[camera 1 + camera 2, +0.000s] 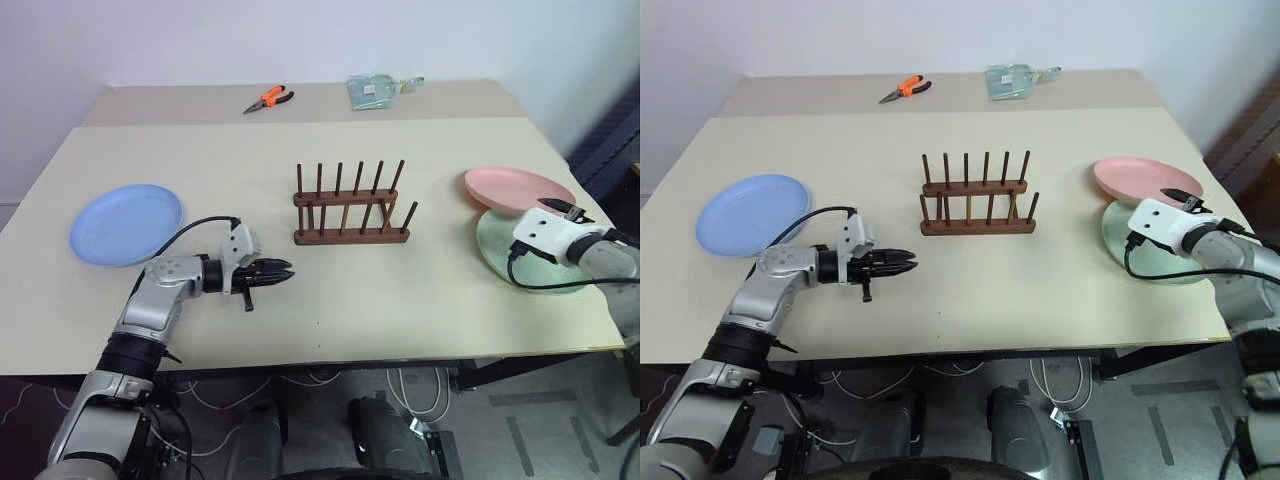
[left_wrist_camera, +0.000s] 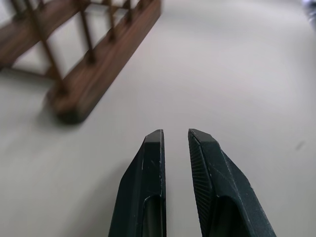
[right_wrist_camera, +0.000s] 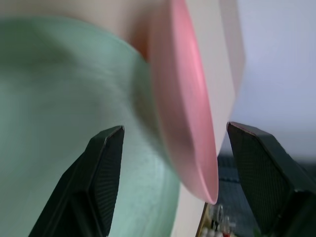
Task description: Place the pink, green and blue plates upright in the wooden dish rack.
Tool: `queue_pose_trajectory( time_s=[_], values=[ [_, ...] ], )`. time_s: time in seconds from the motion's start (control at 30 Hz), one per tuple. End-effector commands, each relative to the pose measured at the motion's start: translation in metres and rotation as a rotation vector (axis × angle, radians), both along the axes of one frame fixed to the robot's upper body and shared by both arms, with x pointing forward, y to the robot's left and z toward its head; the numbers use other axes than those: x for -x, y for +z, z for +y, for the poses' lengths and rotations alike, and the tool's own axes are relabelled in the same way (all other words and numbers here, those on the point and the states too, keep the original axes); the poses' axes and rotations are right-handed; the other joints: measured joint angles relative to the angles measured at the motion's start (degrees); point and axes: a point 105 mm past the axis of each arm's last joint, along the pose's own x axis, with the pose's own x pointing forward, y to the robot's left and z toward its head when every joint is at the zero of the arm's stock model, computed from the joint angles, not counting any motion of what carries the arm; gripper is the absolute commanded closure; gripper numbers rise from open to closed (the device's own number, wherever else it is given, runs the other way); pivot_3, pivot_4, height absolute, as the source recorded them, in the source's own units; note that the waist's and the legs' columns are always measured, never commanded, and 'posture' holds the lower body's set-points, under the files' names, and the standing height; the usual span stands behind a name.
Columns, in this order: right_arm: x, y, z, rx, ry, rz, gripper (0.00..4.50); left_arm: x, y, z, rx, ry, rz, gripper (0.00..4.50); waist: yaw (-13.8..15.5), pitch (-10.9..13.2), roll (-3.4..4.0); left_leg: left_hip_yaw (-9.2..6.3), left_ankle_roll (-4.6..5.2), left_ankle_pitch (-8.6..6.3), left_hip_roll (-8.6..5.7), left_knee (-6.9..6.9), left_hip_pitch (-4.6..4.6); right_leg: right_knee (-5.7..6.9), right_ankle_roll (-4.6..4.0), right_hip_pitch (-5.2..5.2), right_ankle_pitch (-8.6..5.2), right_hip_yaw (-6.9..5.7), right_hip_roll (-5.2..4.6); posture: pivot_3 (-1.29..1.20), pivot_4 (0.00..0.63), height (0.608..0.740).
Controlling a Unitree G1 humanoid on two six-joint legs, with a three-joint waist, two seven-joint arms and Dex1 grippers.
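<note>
The wooden dish rack (image 1: 350, 205) stands empty at the table's middle. On the left, the blue plate (image 1: 127, 224) lies flat. At the right, the pink plate (image 1: 515, 185) lies with its near rim overlapping the far rim of the green plate (image 1: 497, 248). My left gripper (image 1: 285, 272) hovers low between the blue plate and the rack, pointing at the rack (image 2: 94, 69), fingers close together and holding nothing. My right gripper (image 3: 175, 127) is open above the green plate (image 3: 59, 98). The pink plate's rim (image 3: 190, 98) runs between its spread fingers without touching them.
Orange-handled pliers (image 1: 268, 98) and a clear plastic packet (image 1: 372, 90) lie on the far table section. The two right-hand plates sit near the table's right edge (image 1: 590, 200). Bare tabletop surrounds the rack.
</note>
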Motion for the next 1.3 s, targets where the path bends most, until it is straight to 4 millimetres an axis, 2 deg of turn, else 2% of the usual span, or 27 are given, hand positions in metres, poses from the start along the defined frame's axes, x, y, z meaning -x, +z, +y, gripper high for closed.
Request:
queue_pose_trajectory(
  time_s=[0.03, 0.13, 0.17, 0.27, 0.33, 0.37, 0.43, 0.47, 0.53, 0.57, 0.67, 0.73, 0.87, 1.3],
  values=[
    [-0.008, 0.008, -0.006, 0.094, 0.011, -0.056, 2.48, 0.004, 0.015, -0.01, 0.039, -0.028, -0.03, 3.76, 0.0, 0.0, 0.02, 0.0, 0.0, 0.0, 0.0, -0.01, 0.0, 0.0, 0.0, 0.0, 0.0, 0.0, 0.0, 0.0, 0.15, 0.732],
    [-0.009, 0.01, -0.005, 0.123, 0.037, -0.066, 4.09, 0.007, 0.014, -0.012, 0.042, -0.024, -0.027, 3.76, 0.0, 0.0, 0.02, -0.01, 0.0, 0.0, 0.0, -0.01, 0.0, 0.0, 0.01, 0.0, -0.01, 0.02, 0.02, 0.0, 0.15, 0.732],
    [-0.009, 0.011, -0.003, 0.13, 0.049, -0.076, 4.48, 0.008, 0.014, -0.012, 0.046, -0.021, -0.024, 3.76, 0.0, 0.0, 0.03, -0.01, 0.0, 0.0, -0.01, -0.01, 0.0, 0.0, 0.01, 0.0, -0.01, 0.03, 0.02, 0.0, 0.15, 0.732],
    [-0.006, 0.019, 0.003, 0.182, 0.094, -0.112, 4.48, 0.008, 0.014, -0.011, 0.055, -0.005, -0.025, 3.76, 0.0, 0.0, 0.05, -0.02, 0.01, 0.0, -0.01, 0.01, 0.01, 0.02, 0.02, 0.01, -0.01, 0.06, 0.03, 0.0, 0.15, 0.732],
    [-0.002, 0.036, 0.012, 0.244, 0.144, -0.175, 4.48, 0.002, 0.016, -0.008, 0.058, 0.032, -0.048, 3.76, 0.0, 0.1, 0.1, -0.01, 0.01, 0.0, -0.02, 0.01, 0.02, 0.04, 0.02, 0.01, -0.01, 0.07, 0.03, 0.0, 0.15, 0.732],
    [0.0, 0.048, 0.021, 0.213, 0.169, -0.224, 4.48, -0.001, 0.018, -0.005, 0.06, 0.054, -0.064, 3.76, 0.0, 0.1, 0.1, -0.01, 0.0, 0.0, -0.02, 0.01, 0.02, 0.04, 0.02, -0.01, -0.01, 0.07, 0.03, 0.0, 0.15, 0.732],
    [0.005, 0.071, 0.04, 0.077, 0.21, -0.313, 4.48, -0.007, 0.023, -0.001, 0.069, 0.086, -0.083, 3.76, 0.0, 0.1, 0.11, -0.02, 0.01, 0.0, -0.01, 0.0, 0.01, 0.05, 0.03, -0.01, -0.01, 0.08, 0.03, 0.0, 0.15, 0.732],
    [0.009, 0.083, 0.057, -0.04, 0.252, -0.353, 4.48, -0.01, 0.024, 0.0, 0.072, 0.096, -0.092, 3.76, -0.1, 0.1, 0.11, -0.02, 0.01, 0.0, -0.01, 0.01, 0.02, 0.05, 0.04, 0.0, -0.01, 0.1, 0.04, 0.0, 0.15, 0.732],
    [0.02, 0.107, 0.097, -0.39, 0.367, -0.405, 4.48, -0.013, 0.026, 0.003, 0.071, 0.108, -0.103, 3.76, -0.2, 0.1, 0.09, -0.04, 0.01, 0.0, 0.01, 0.02, 0.05, 0.08, 0.05, 0.02, 0.01, 0.12, 0.09, 0.0, 0.15, 0.732],
    [0.033, 0.124, 0.128, -0.682, 0.476, -0.398, 4.48, -0.013, 0.025, 0.003, 0.069, 0.105, -0.104, 3.76, -0.2, 0.1, 0.1, -0.07, 0.02, -0.01, 0.06, 0.03, 0.1, 0.09, 0.05, 0.07, 0.02, 0.13, 0.17, 0.0, 0.15, 0.732],
    [0.071, 0.148, 0.189, -1.142, 0.765, -0.23, 4.48, -0.013, 0.024, 0.0, 0.061, 0.091, -0.107, 3.76, 0.1, 0.1, 0.09, -0.17, 0.03, -0.01, 0.1, 0.02, 0.1, 0.19, 0.22, 0.08, 0.1, 0.07, 0.2, 0.0, 0.15, 0.732],
    [0.083, 0.149, 0.207, -1.291, 0.863, -0.107, 4.48, -0.013, 0.024, -0.003, 0.064, 0.079, -0.108, 3.76, 0.6, 0.1, 0.07, -0.22, 0.04, -0.02, 0.1, 0.03, 0.04, 0.12, 0.09, 0.11, 0.03, -0.02, 0.15, 0.0, 0.15, 0.732],
    [0.079, 0.139, 0.207, -1.343, 0.841, 0.001, 4.48, -0.016, 0.026, -0.001, 0.066, 0.083, -0.114, 3.76, 2.0, 0.1, 0.02, -0.15, 0.04, -0.02, 0.04, 0.13, -0.02, -0.02, -0.01, 0.13, -0.01, -0.03, 0.03, 0.0, 0.15, 0.732],
    [0.056, 0.124, 0.184, -1.473, 0.805, 0.138, 4.48, -0.01, 0.027, 0.0, 0.067, 0.09, -0.128, 3.76, 1.6, 0.1, 0.03, -0.11, 0.06, -0.03, 0.02, 0.06, -0.09, 0.0, 0.0, -0.01, -0.01, 0.0, 0.04, 0.0, 0.15, 0.732]
  ],
)
